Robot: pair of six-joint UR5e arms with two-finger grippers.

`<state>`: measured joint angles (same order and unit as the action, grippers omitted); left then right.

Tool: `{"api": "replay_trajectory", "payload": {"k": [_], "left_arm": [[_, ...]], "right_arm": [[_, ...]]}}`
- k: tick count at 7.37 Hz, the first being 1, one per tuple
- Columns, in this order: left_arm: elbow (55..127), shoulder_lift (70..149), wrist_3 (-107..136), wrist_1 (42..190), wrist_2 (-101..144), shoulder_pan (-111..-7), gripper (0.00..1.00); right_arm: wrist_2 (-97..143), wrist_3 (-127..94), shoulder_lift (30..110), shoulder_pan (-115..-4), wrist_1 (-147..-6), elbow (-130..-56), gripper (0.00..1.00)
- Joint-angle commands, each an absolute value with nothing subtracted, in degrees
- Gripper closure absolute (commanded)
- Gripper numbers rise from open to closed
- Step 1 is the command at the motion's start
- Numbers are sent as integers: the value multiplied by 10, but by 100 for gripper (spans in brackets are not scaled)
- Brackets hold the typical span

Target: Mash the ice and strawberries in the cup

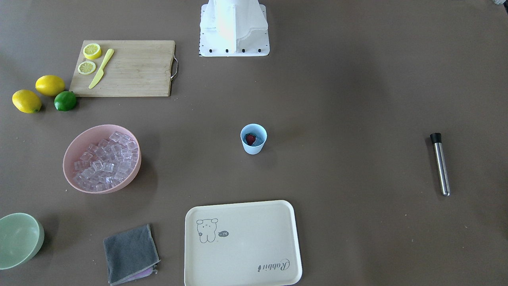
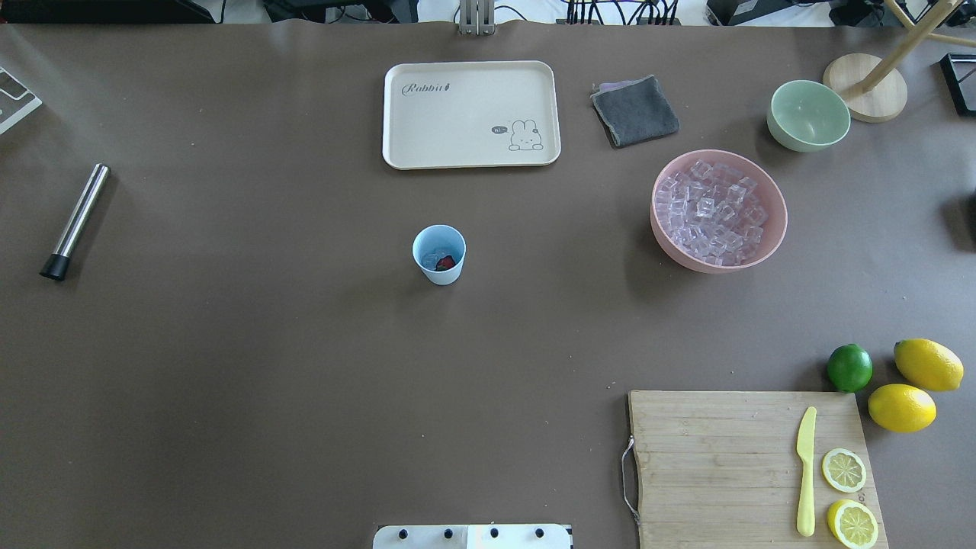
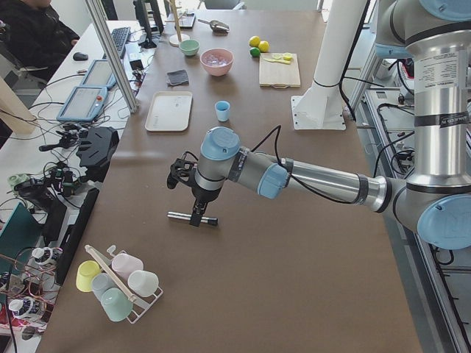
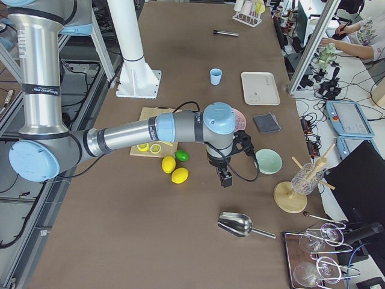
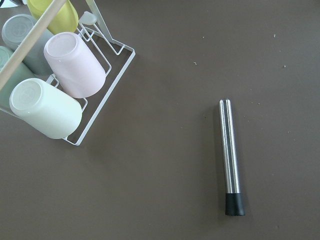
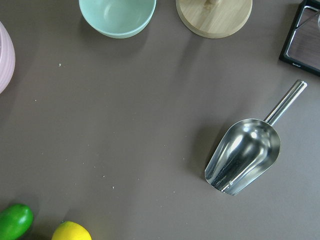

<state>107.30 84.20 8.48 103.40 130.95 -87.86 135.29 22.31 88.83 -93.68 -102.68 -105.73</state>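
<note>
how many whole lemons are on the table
2. The far lemon sits right of the lime; the near lemon lies off the cutting board's corner. The two lemon slices on the board aren't whole. None seems hidden.

My bench (image 2: 229, 381) looks matt and smooth; the muddler (image 5: 229, 145) is glossy steel, the cup (image 2: 441, 276) smooth plastic.

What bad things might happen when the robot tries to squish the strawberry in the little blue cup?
1. The cup stands free on the table with nothing holding it, so pushing down could tip it and spill the strawberry and ice.
2. The steel masher is round, smooth and lying flat, so it might roll away or slip when grabbed.
</note>
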Motion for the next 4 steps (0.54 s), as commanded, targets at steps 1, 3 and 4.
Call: {"api": "replay_trajectory", "payload": {"k": [1,3,4], "left_arm": [[1043,886,84,1031,1308,-870,2],[1038,903,85,1031,1308,-869,2],[1038,905,85,1030,1308,-865,2]], "right_arm": [[1353,218,854,-921,-1040,-1038,1],[1356,217,850,-921,-1040,-1035,1],[1356,217,849,-921,-1041,-1035,1]]}}
